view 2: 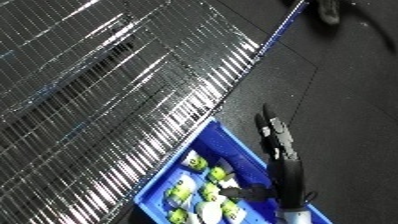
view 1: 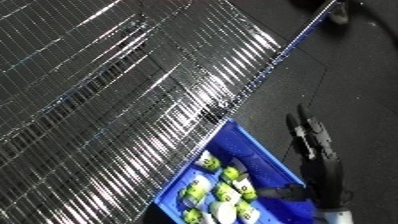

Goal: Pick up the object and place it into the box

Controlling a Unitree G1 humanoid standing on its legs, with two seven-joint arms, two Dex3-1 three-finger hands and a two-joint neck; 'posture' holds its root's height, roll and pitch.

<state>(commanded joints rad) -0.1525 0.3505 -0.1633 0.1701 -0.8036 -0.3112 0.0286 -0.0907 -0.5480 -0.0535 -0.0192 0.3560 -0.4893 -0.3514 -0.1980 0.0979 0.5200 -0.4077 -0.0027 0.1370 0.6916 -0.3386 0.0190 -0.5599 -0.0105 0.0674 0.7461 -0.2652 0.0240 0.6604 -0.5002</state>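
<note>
Left eye view is tilted pretty hard, but the main stuff can be made out: a blue bin (view 1: 266, 155) sits at the lower middle, pushed up against the edge of a big wire mesh shelf (view 1: 115, 100) that fills the upper left, and dark floor (view 1: 355, 75) takes up the right side. Inside the bin a bunch of small green-and-white objects (view 1: 233, 174) can be seen piled together — some kind of little packaged items, but what they are exactly can't be told. They're all lying in the bin's lower part, with the upper corner left bare blue. The right hand (view 2: 277, 137) is seen over the bin's right wall, fingers (view 2: 266, 122) stretched out straight and relaxed, pointing up and away toward the floor, and nothing is held in them. The left hand isn't caught in either view. As for progress, it looks like the placing part is basically done for whatever object was in play: no object is seen on the wire mesh shelf or on the floor, and the only task things visible are already in the bin. So what's left is probably just getting the arm clear of the bin — or going for another object, if there's one somewhere out of view. That's a guess from how things lie, nothing more.
</note>
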